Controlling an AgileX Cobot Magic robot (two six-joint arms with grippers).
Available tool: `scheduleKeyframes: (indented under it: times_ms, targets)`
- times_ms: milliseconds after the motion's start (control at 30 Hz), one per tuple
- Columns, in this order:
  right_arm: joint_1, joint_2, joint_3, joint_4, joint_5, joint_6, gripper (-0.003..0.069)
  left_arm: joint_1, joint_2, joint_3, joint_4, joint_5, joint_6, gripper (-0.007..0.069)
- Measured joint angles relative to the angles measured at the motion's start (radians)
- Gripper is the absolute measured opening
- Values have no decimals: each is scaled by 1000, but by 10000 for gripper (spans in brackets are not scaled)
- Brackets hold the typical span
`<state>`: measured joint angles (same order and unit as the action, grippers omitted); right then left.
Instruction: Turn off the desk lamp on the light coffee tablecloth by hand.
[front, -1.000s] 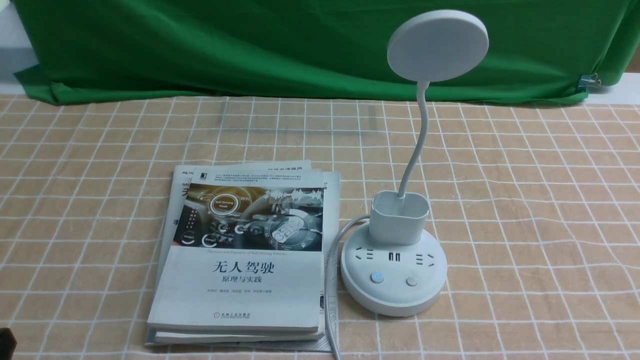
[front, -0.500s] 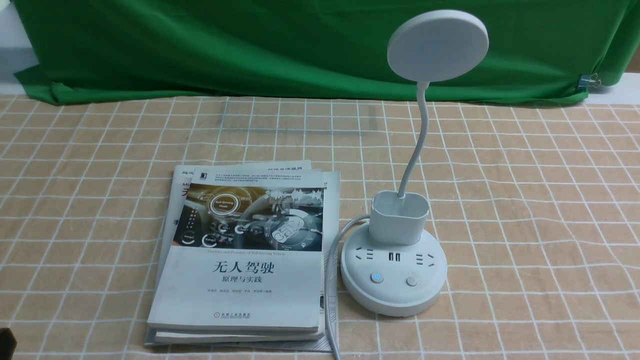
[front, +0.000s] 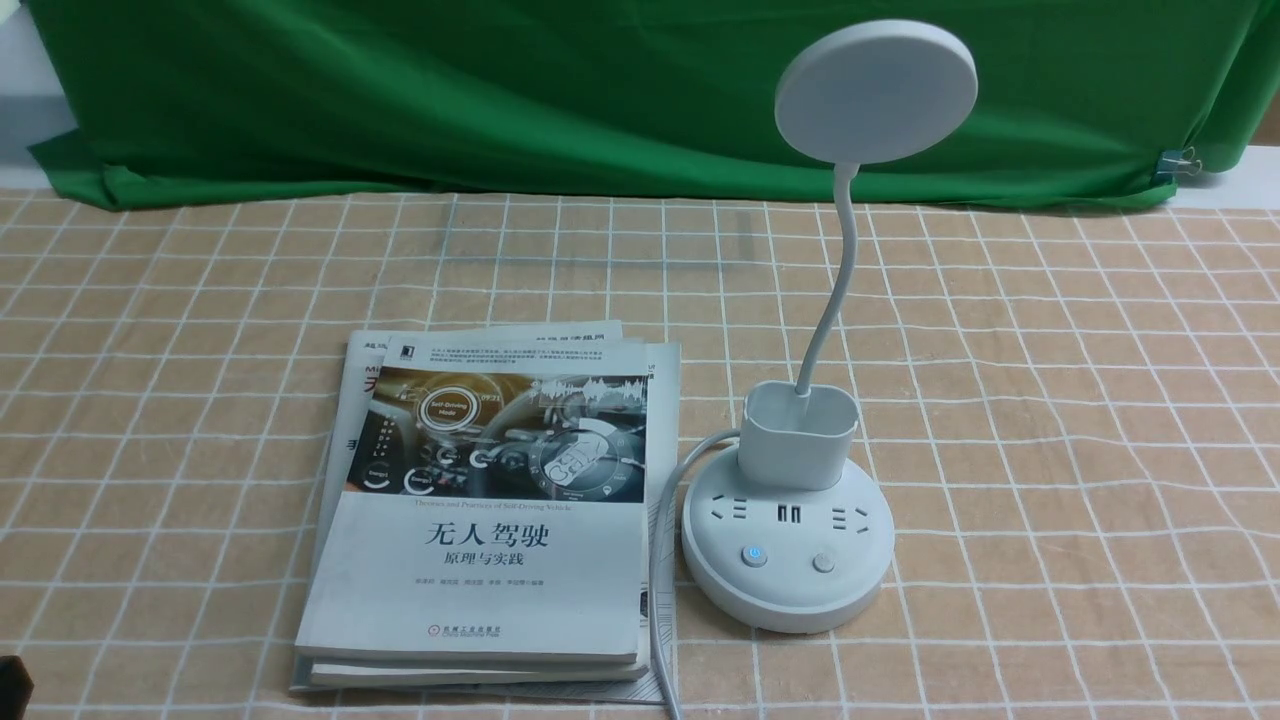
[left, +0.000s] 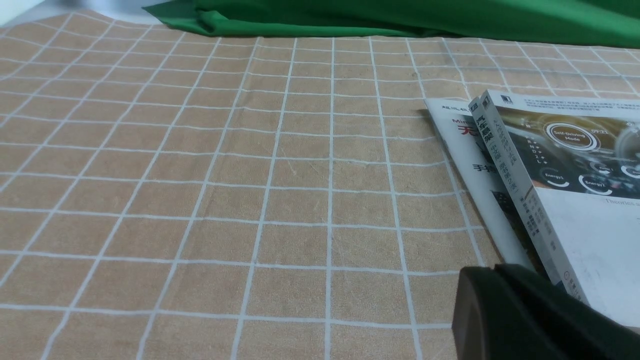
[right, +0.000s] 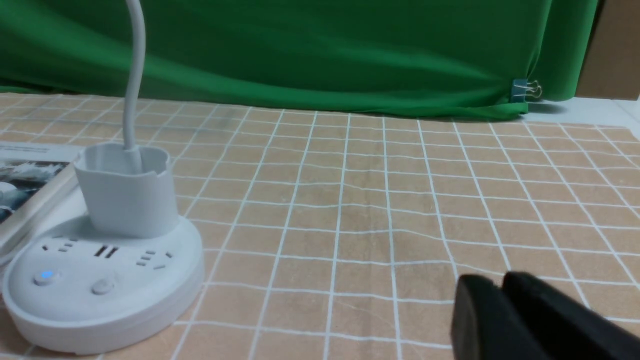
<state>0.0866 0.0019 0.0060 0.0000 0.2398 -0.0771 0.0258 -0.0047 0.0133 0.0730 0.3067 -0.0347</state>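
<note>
The white desk lamp (front: 788, 545) stands on the light coffee tablecloth (front: 1050, 400), right of centre, its disc head (front: 876, 90) raised on the gooseneck. The left button (front: 754, 556) on its base glows blue; a plain button (front: 823, 563) sits beside it. The lamp also shows in the right wrist view (right: 100, 280), blue button lit (right: 46, 275). My right gripper (right: 500, 285) is slightly open and empty, low over the cloth to the right of the lamp's base. My left gripper (left: 492, 270) is shut and empty, beside the books' near left corner.
A stack of books (front: 490, 520) lies just left of the lamp, also in the left wrist view (left: 550, 190). The lamp's white cord (front: 662, 560) runs between books and base to the near edge. A green cloth backdrop (front: 500, 90) hangs behind.
</note>
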Motion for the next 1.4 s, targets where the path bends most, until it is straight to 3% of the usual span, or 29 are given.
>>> scheduleKeyframes:
  times_ms: [1400]
  targets:
    - [0, 0, 0, 0, -1, 0, 162, 0, 0, 0, 0, 0, 0, 4]
